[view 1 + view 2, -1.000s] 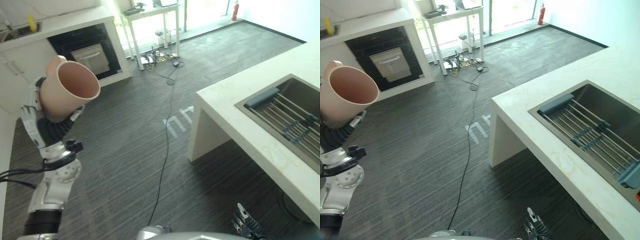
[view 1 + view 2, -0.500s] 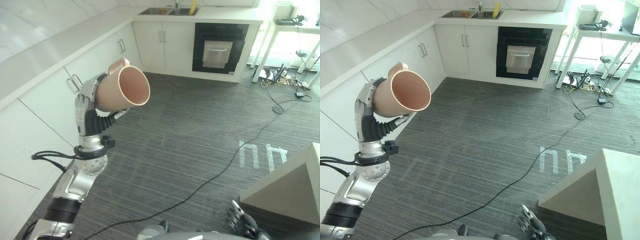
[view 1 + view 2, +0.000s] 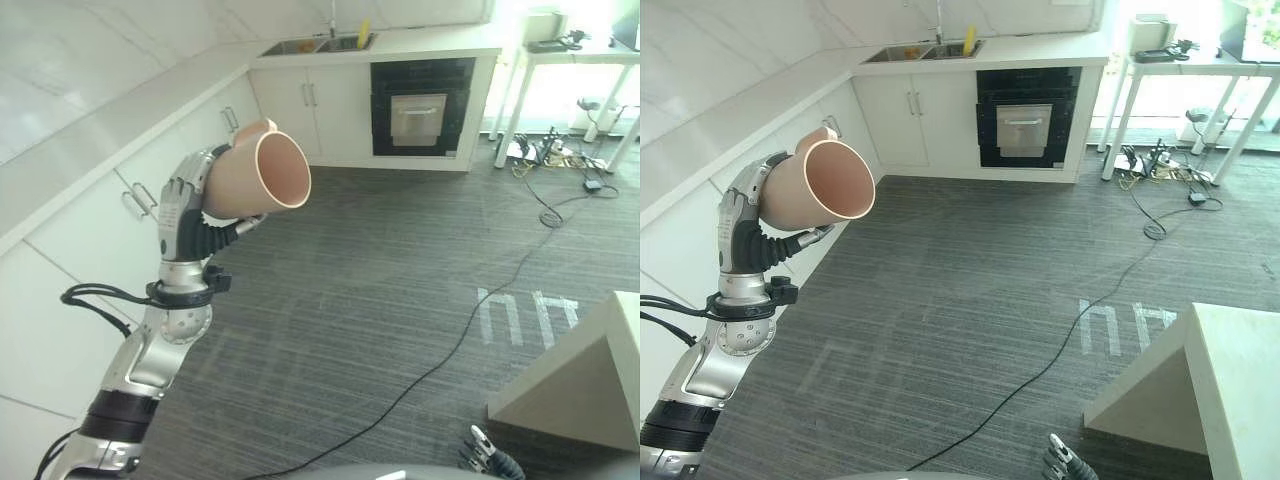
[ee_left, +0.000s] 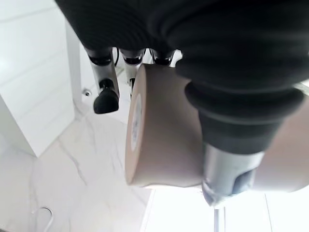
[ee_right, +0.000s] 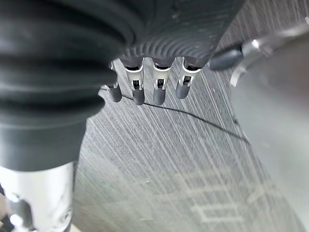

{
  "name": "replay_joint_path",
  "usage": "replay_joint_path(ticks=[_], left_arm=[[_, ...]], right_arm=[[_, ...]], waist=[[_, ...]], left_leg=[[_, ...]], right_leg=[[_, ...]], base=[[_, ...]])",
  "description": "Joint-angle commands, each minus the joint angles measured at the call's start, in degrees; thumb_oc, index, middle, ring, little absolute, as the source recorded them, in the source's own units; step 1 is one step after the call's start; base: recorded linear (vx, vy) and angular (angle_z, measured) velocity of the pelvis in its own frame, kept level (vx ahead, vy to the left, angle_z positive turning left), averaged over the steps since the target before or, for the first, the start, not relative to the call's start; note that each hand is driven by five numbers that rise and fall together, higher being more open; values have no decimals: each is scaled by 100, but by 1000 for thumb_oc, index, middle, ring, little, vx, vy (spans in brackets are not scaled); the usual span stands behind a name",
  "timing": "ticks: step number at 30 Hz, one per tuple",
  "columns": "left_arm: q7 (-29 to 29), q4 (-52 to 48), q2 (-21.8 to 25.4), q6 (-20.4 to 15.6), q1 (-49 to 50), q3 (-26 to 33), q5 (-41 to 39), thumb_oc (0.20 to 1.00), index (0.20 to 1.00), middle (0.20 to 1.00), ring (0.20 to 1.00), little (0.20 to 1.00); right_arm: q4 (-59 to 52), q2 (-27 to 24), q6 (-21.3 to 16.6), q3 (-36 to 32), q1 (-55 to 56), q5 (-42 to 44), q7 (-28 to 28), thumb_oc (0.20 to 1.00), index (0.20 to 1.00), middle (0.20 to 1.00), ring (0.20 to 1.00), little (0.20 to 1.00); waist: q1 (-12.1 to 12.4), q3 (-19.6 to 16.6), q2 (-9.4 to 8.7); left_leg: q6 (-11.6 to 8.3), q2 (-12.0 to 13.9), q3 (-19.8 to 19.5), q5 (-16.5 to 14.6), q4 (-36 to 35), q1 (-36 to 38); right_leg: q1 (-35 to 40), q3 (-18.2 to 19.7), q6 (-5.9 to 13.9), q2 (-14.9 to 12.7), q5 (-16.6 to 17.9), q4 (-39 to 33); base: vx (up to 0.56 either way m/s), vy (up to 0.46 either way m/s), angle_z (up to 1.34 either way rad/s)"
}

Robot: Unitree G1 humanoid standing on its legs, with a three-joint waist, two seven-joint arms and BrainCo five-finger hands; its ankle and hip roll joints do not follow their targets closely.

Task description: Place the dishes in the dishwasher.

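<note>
Task status: early, in transit. White counter (image 3: 90,130) with cabinets (image 3: 80,250) runs along 9–11 o'clock, dark built-in appliance (image 3: 1025,120) at 12 o'clock under the far counter with the sink (image 3: 920,52); can't tell if that's the dishwasher or an oven. Its door is closed, nothing loaded as far as I can see. Judgement: all that's done is the dish in hand; approach, door opening and placement all remain. Island corner (image 3: 1200,380) sits at 4 o'clock, white table (image 3: 1185,70) at 1 o'clock, cable clutter beneath it.

Task item: beige mug (image 3: 255,180), held up in the air at roughly 10 o'clock, tipped on its side with the mouth facing 3 o'clock, handle on top. Well apart from the appliance.

Left hand (image 3: 185,215): fingers and thumb wrapped round the mug body, firm grasp; wrist view shows the thumb across the mug wall.

Right hand (image 5: 154,87): hanging low at 5 o'clock over the grey carpet (image 3: 970,300), fingers straight and relaxed, holding nothing.
</note>
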Motion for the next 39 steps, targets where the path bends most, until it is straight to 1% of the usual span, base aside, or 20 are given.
replay_joint_path(ticks=[1,8,13,14,16,17,18,20,21,22,24,26,28,29,31,32,34,35,37,39], left_arm=[[355,399,364,212,-254,-104,336,200,200,200,200,200],[223,502,456,212,-334,-133,242,200,200,200,200,200],[123,624,538,237,-613,-294,68,200,200,200,200,200],[119,629,561,260,-670,-327,80,200,200,200,200,200],[212,632,637,324,-728,-369,81,200,200,200,200,200],[319,652,674,312,-691,-362,64,200,200,200,200,200],[417,637,723,278,-621,-329,-4,200,200,200,200,200],[414,626,736,165,-545,-219,-35,200,200,200,200,200],[363,615,741,131,-573,-175,-1,200,200,200,200,200],[333,633,686,112,-627,-162,81,200,200,200,200,200],[291,597,629,146,-644,-178,85,200,200,200,200,200],[234,554,597,132,-577,-148,86,200,200,200,200,200],[194,580,569,112,-558,-163,114,200,200,200,200,200],[184,597,580,140,-557,-238,167,200,200,200,200,200],[169,640,665,75,-472,-187,121,200,200,200,200,200],[116,659,721,26,-437,-168,71,200,200,200,200,200],[17,664,761,-70,-468,-202,126,200,200,200,200,200],[-5,695,784,-89,-578,-291,148,200,200,200,200,200],[-47,769,840,-59,-817,-450,122,200,200,200,200,200],[-118,827,951,24,-1007,-578,35,200,200,200,200,200]], right_arm=[[-1822,70,-408,418,-402,35,-7,1000,1000,1000,1000,1000],[-1905,119,-432,455,-312,83,-30,1000,1000,1000,1000,1000],[-1829,113,-482,464,-305,-25,-209,1000,1000,1000,1000,1000],[-1879,93,-467,485,-309,-51,-232,1000,1000,1000,1000,1000],[-2080,22,-389,587,-350,-96,-294,1000,1000,1000,1000,1000],[-2191,-37,-376,650,-364,-70,-300,1000,1000,1000,1000,1000],[-2304,-93,-383,691,-356,-38,-335,1000,1000,1000,1000,1000],[-2396,-139,-414,661,-308,-12,-350,1000,1000,1000,1000,1000],[-2477,-107,-439,625,-256,-30,-364,1000,1000,1000,1000,1000],[-2558,-50,-443,580,-239,-162,-394,1000,1000,1000,1000,1000],[-2602,-9,-438,552,-228,-181,-493,1000,1000,1000,1000,1000],[-2587,2,-434,534,-206,-119,-535,1000,1000,1000,1000,1000],[-2598,-2,-408,501,-156,-36,-528,1000,1000,1000,1000,1000],[-2648,70,-439,557,-130,-110,-569,1000,1000,1000,1000,1000],[-2660,103,-426,560,-113,-91,-593,1000,1000,1000,1000,1000],[-2677,147,-393,531,-100,-47,-625,1000,1000,1000,1000,1000],[-2840,275,-390,531,-14,-50,-713,1000,1000,1000,1000,1000],[-2881,314,-440,534,27,-85,-724,1000,1000,1000,1000,1000],[-2916,340,-535,534,64,-37,-745,1000,1000,1000,1000,1000],[-2968,400,-619,562,135,74,-765,1000,1000,1000,1000,1000]], waist=[[-66,-125,-483],[-177,-156,-401],[-314,-128,-366],[-333,-91,-384],[-338,59,-521],[-310,169,-623],[-268,295,-686],[-224,421,-689],[-178,466,-642],[-97,448,-530],[36,392,-416],[144,349,-367],[145,297,-350],[192,211,-345],[243,188,-360],[279,168,-427],[320,49,-554],[279,-4,-565],[206,-27,-448],[146,4,-272]], left_leg=[[-103,100,324,-764,647,-57],[-19,34,195,-700,322,132],[-7,136,160,-656,225,237],[-13,170,137,-715,458,168],[-9,179,36,-1008,1447,-189],[-52,236,71,-975,2130,-478],[-120,336,71,-761,2872,-921],[-143,388,167,-552,3237,-1373],[-190,431,290,-415,2861,-1531],[-284,430,489,-126,1748,-1524],[-418,401,475,372,707,-1573],[-507,438,391,728,121,-1603],[-510,450,579,755,106,-1644],[-352,284,486,621,239,-1603],[-256,199,264,483,441,-1591],[-163,61,85,393,492,-1546],[106,-216,-99,255,426,-1392],[224,-287,-125,183,355,-1259],[341,-305,-204,65,314,-1047],[447,-303,-275,-131,367,-833]], right_leg=[[-12,20,633,-644,171,-48],[-22,242,628,-523,106,46],[-140,406,533,-306,-241,578],[-206,448,490,-285,-314,735],[-392,562,370,-323,-381,997],[-401,606,279,-367,-391,1048],[-394,628,181,-357,-380,1087],[-329,623,128,-298,-359,1076],[-196,543,173,-248,-387,981],[75,446,263,-170,-504,802],[384,461,322,-81,-645,645],[623,525,324,-22,-774,579],[729,511,323,1,-842,559],[760,568,373,-63,-947,726],[782,642,427,-155,-1029,925],[835,689,515,-276,-1053,1065],[725,809,846,-484,-448,1520],[521,849,1022,-570,-91,2009],[10,883,1159,-639,393,3314],[-695,727,1140,-625,684,4696]], base=[[39,11,-28],[26,-9,-5],[67,-86,2],[29,-169,4],[11,-189,6],[18,-180,3],[37,-173,-9],[115,-91,-19],[385,102,3],[484,177,6],[492,188,11],[422,142,-4],[433,180,-15],[541,285,-3],[492,285,-22],[344,246,-67],[353,312,-40],[277,314,12],[238,307,37],[275,314,45]])
